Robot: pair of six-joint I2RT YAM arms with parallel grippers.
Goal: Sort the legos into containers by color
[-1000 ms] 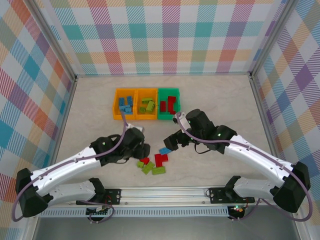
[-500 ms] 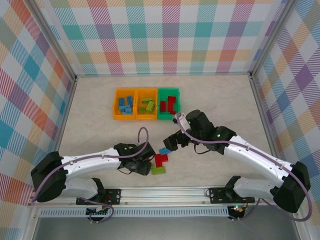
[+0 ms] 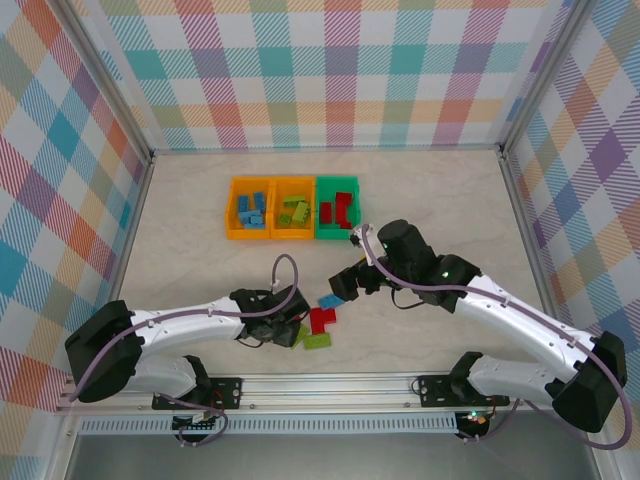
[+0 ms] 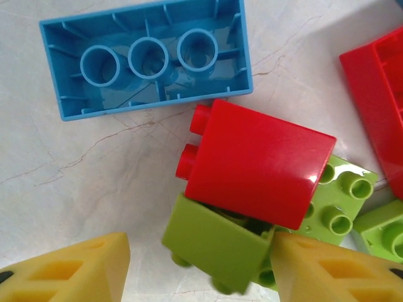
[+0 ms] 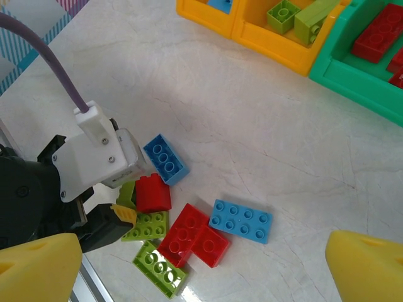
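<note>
A loose pile of legos lies on the table near the front. In the left wrist view, my left gripper is open low over the pile's left end. Its yellow fingers straddle a lime green brick that lies under a red brick; the left finger stands clear of the lime brick. An upturned blue brick lies just beyond. My right gripper hangs open, high over the pile, with nothing in it. A blue brick, a red piece and a lime brick lie below it.
Three containers stand in a row at the back: an orange bin with blue bricks, an orange bin with lime ones, and a green bin with red ones. Metal frame posts and checkered walls enclose the table. A rail runs along the near edge.
My left gripper has moved toward the near edge and come down onto the left end of the pile. The right arm has barely shifted.
</note>
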